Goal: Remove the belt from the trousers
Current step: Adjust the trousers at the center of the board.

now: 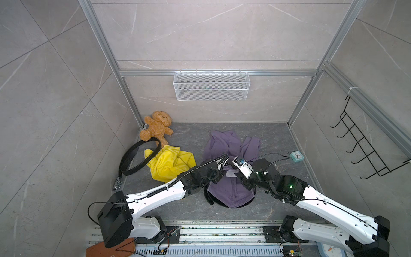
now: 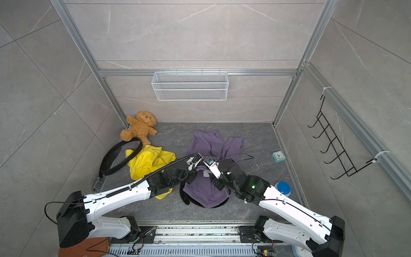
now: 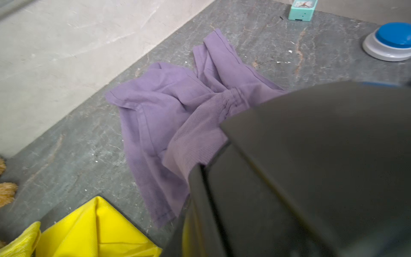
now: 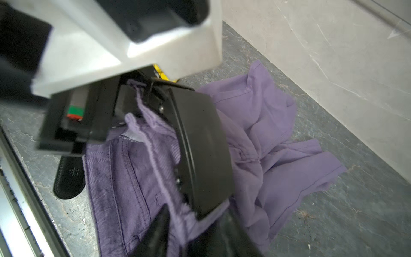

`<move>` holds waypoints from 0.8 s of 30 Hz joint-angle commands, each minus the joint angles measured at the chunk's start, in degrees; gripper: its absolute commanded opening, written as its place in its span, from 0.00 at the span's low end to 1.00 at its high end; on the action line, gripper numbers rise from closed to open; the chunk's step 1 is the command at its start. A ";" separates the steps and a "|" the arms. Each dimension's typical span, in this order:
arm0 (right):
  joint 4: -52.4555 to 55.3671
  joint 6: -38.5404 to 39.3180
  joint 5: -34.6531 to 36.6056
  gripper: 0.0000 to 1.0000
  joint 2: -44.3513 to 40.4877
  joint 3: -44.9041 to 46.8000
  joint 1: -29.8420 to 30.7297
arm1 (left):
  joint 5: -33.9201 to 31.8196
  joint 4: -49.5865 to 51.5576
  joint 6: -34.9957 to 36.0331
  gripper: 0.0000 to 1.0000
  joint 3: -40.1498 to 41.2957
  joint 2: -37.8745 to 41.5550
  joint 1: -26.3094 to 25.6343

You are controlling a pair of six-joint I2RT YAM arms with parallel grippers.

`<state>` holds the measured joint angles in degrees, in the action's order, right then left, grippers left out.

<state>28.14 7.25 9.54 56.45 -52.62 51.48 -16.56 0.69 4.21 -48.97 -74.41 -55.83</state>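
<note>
The trousers [image 4: 124,178] are matt purple woven cloth; the belt [image 4: 69,178] looks like smooth black leather with stitched edges.

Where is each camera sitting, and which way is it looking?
Top views: high above the robot's base, looking down and forward; the left arm and right arm both show.
Left wrist: on the left arm, low, facing the purple trousers and clock; the arm's own blurred black end shows.
Right wrist: on the right arm, close over the trousers' waist and belt end; the left arm's end shows.
Shared: both wrist views see the trousers; the clock shows in the left wrist view and both top views.
</note>
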 commanded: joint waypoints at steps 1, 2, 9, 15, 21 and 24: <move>-1.32 2.18 -5.99 0.82 -4.59 1.18 0.22 | -1.05 -10.48 0.97 0.00 2.14 5.29 0.20; -0.71 2.87 -8.59 0.86 -5.84 0.95 0.05 | -0.78 -10.53 1.13 0.00 2.43 6.04 0.20; 2.88 3.81 -18.71 0.90 0.32 -5.64 -0.99 | 2.13 -11.73 1.51 0.00 3.68 10.25 -0.32; -2.51 -0.37 -35.73 0.88 3.37 -4.57 -12.80 | -0.06 -16.79 3.88 0.00 7.29 13.86 -1.07; 0.53 3.04 -61.11 0.94 11.49 -7.94 -22.80 | -0.42 -18.25 8.53 0.00 7.95 14.61 -1.21; 2.56 5.66 -75.68 0.90 17.53 -10.96 -23.54 | -2.65 -22.90 11.05 0.00 9.89 13.75 -1.37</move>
<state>28.16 9.98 -47.09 70.15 -60.58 28.47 -17.30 -10.94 11.84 -38.87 -62.26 -56.66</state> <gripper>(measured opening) 0.908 0.139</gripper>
